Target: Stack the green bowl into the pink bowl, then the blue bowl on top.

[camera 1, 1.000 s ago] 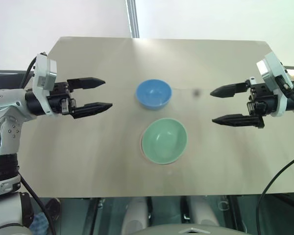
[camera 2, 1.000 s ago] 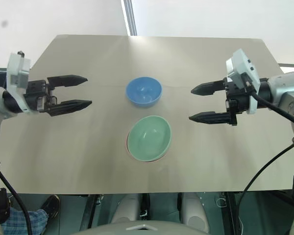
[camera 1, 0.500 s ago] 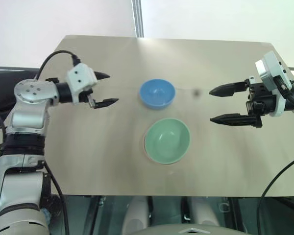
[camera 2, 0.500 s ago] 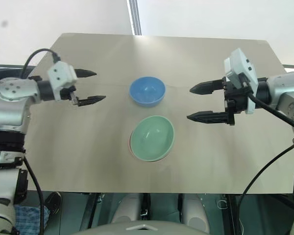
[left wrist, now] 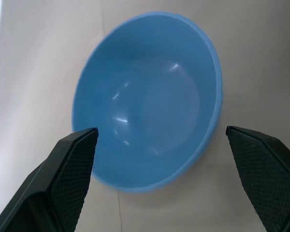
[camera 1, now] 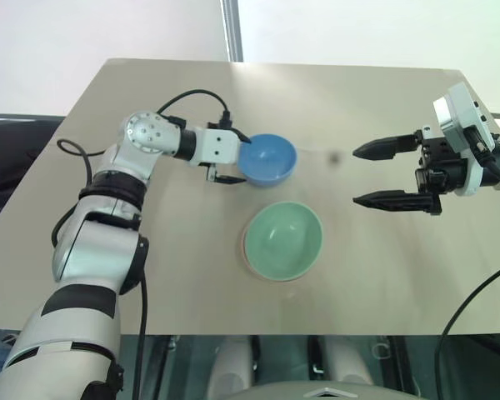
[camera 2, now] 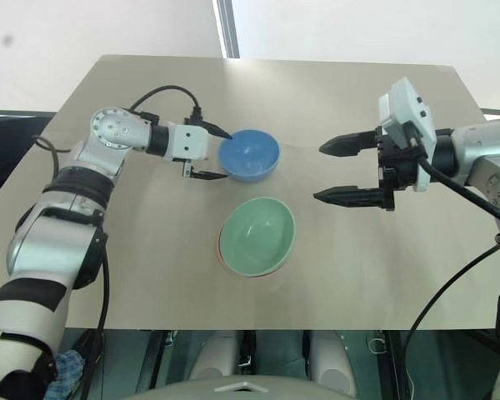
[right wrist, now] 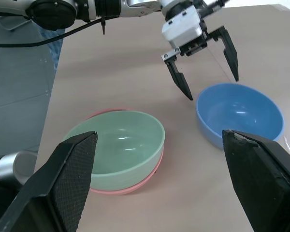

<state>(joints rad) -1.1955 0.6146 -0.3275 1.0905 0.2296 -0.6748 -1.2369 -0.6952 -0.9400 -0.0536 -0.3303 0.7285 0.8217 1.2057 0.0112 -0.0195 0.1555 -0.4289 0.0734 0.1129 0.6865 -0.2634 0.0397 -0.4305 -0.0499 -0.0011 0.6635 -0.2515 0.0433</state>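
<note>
1. Since the green bowl already sits nested in the pink bowl, with only a thin salmon rim showing under it, I judge the blue bowl is what I have to take next.
2. The blue bowl stands upright on the table, just beyond the green-and-pink stack and apart from it.
3. My left gripper is at the blue bowl's near-left rim with its jaws spread wide and nothing between them; in the left wrist view the bowl lies ahead, between the two fingertips.
4. My right gripper hangs over the table's right side, well apart from the bowls, fingers wide apart and empty.
5. I expect the bowl to be light and stiff: thin, smooth plastic, glossy with highlights inside, so probably slippery against the textured pads.
6. I judge the best hold is on the rim wall, one finger inside and one outside, since the rounded outer wall would likely squirt free.
7. All three bowls are plain and round, the blue one smaller; the tabletop is matte beige.
</note>
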